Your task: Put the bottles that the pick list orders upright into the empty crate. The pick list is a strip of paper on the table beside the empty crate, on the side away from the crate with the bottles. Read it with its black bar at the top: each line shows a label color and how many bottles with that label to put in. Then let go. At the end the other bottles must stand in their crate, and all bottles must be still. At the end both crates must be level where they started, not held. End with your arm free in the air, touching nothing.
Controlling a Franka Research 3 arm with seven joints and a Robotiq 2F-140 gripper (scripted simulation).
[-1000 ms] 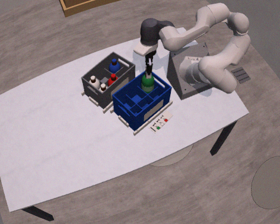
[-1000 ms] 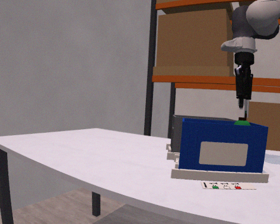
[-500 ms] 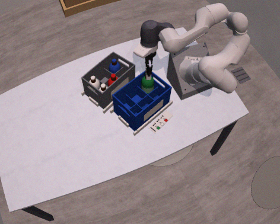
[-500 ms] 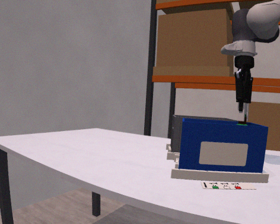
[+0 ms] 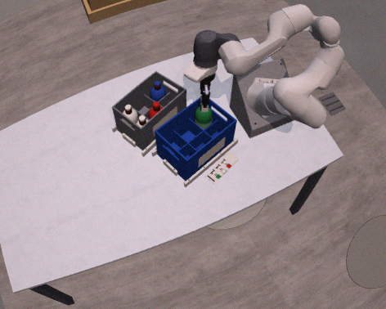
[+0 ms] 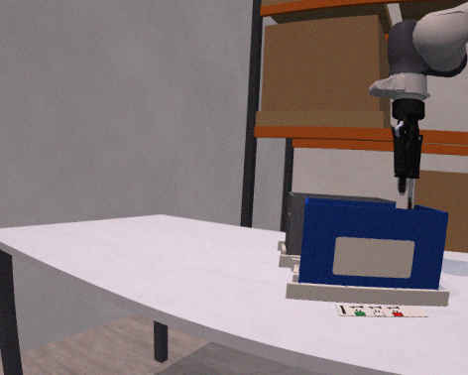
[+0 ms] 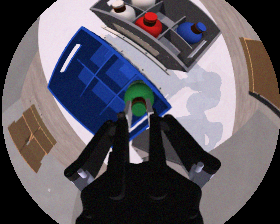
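Observation:
My gripper is shut on the neck of a green-label bottle, which hangs upright inside the far corner cell of the blue crate. In the wrist view the fingers clamp the green bottle at the crate's near corner. In the side view the gripper reaches down to the blue crate's rim and the bottle is hidden behind the wall. The grey crate holds a blue bottle, a red bottle and two white bottles. The pick list lies beside the blue crate, with a green and a red mark.
The robot base plate stands on the table just behind the blue crate. A wooden box sits on the floor at the back. Shelving with cardboard boxes stands behind the table.

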